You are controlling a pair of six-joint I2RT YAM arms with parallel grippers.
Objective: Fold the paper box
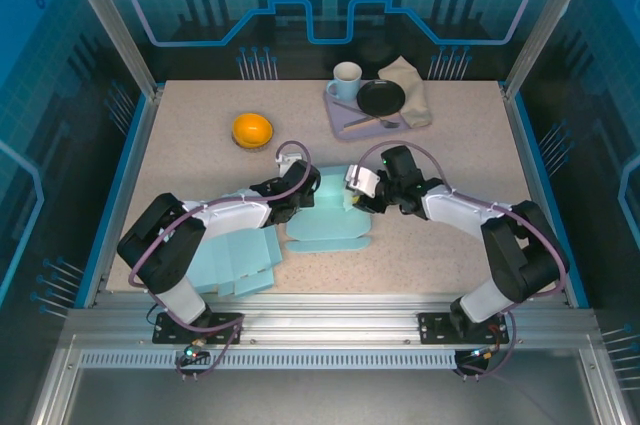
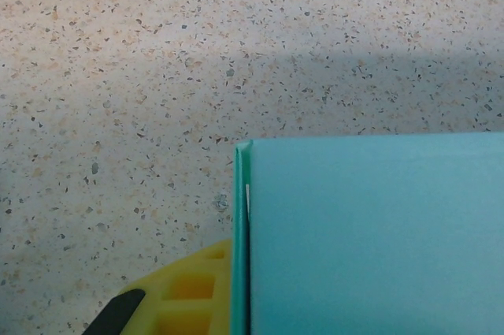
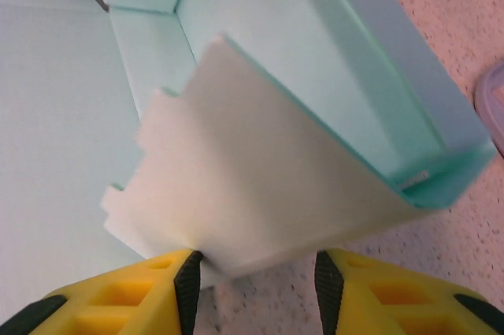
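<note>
Obstacles: teal paper box (image 1: 330,230) centre; round orange object (image 1: 252,130) back left; lilac plastic tray (image 1: 335,110) of crockery behind. Speckled tabletop (image 1: 470,145) lay bare right.

Bright, even light from overhead in the top view; no harsh glare on the speckled worktop (image 1: 450,145), only short soft shadows hugging the paper box (image 1: 330,225). Sharp from centre to edges. Cool blue glow on the enclosure walls (image 1: 60,95) from 9 round to 3 o'clock.

In the left wrist view, crisp speckle grain, with a broad grey shadow band running from the centre out to 3 o'clock, just above the box's top edge.

In the right wrist view, washed out almost to white on the raised flap (image 3: 260,185). Soft and out of focus on the yellow fingers (image 3: 378,295) of the right tool (image 3: 253,272) at 6 o'clock.
</note>
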